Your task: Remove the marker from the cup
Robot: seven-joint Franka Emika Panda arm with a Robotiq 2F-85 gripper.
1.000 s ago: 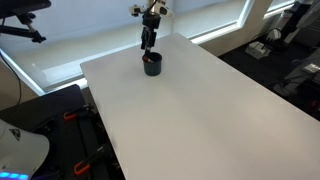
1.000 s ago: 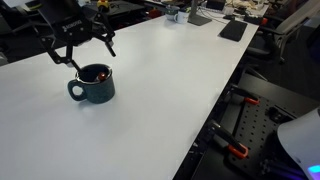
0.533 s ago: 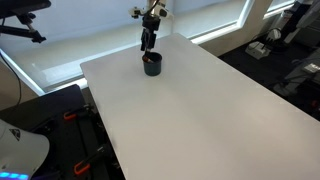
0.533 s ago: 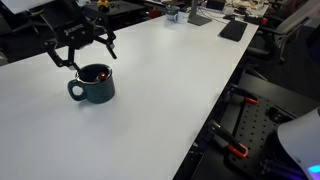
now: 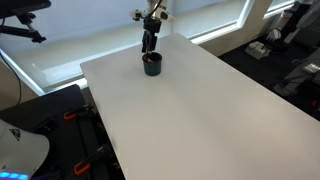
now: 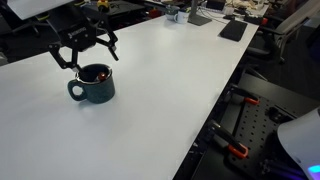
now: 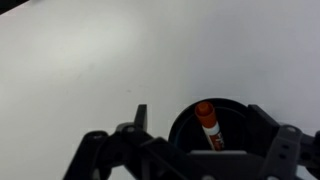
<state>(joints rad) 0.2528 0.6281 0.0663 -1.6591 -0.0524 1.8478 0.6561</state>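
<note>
**Dark green cup on white worktop: marker not yet out, end effector open above it**

Position of the task's thing. The marker stands inside the cup, leaning against the wall, with its reddish-orange end uppermost. In the wrist view that end sits near the rim. I cannot tell whether it rises clear of it. The cup stands upright near the far end of the worktop in the first exterior view. A handle shows on one side.

State of the end effector. I read the jaws as spread wide, with nothing between them. It hangs above the cup and apart from it, not touching the rim.

Relation. In the wrist view the cup's mouth lies between the two fingers at the lower edge of the picture. The marker is close to the centre line, so I judge the alignment roughly right for a straight descent.

Handling, as judgement. The marker should be light, stiff and smooth-bodied, so somewhat slippery. I would take hold on the upper end, just below the coloured tip, since that is the part nearest the opening. The cup looks light enough to shift or tip if a finger catches its rim. I would close gently and lift straight up.
</note>
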